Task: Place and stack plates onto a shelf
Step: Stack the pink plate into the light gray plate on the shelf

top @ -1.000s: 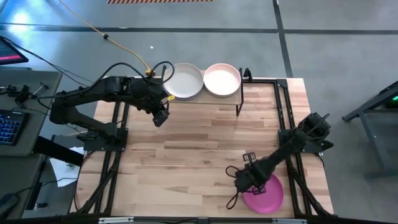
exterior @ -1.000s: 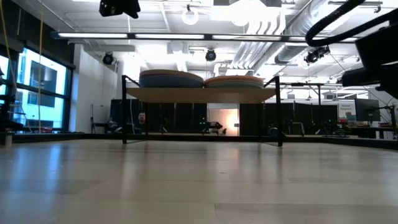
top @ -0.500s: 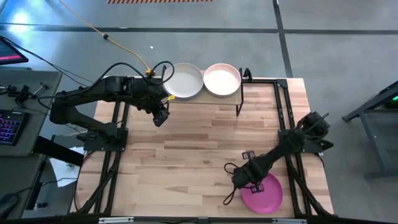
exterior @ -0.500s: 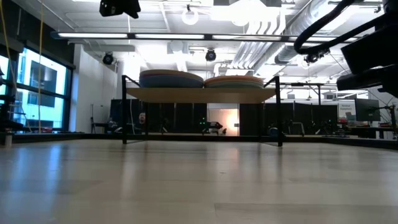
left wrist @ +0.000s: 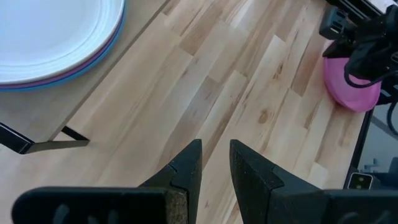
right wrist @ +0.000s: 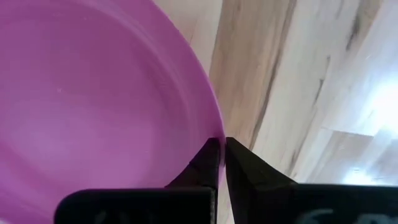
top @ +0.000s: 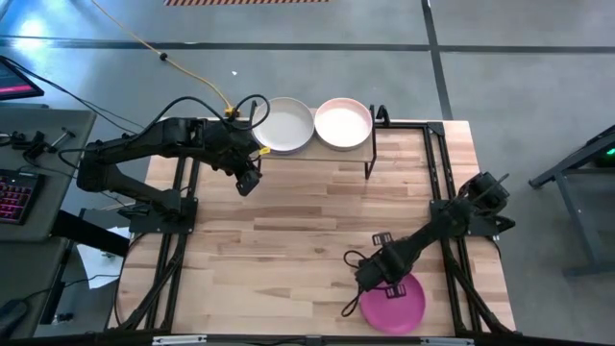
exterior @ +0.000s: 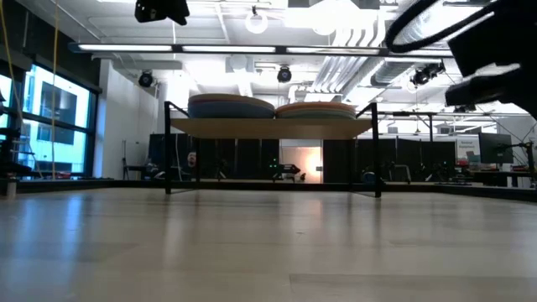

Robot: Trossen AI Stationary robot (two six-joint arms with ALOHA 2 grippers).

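Near the bench's front right corner, my right claw (right wrist: 221, 148) pinches only the rim of the magenta plate (top: 394, 303), so I fear it tipping loose before reaching the shelf (exterior: 270, 127); left claw (left wrist: 214, 163) hovers narrow, empty.

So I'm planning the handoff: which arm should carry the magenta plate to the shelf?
Right. The right gripper is shut on the magenta plate rim; the left gripper hangs beside the shelf, holding nothing.

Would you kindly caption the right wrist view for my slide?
Right gripper fingers pinch the magenta plate at its rim, above the wooden tabletop.
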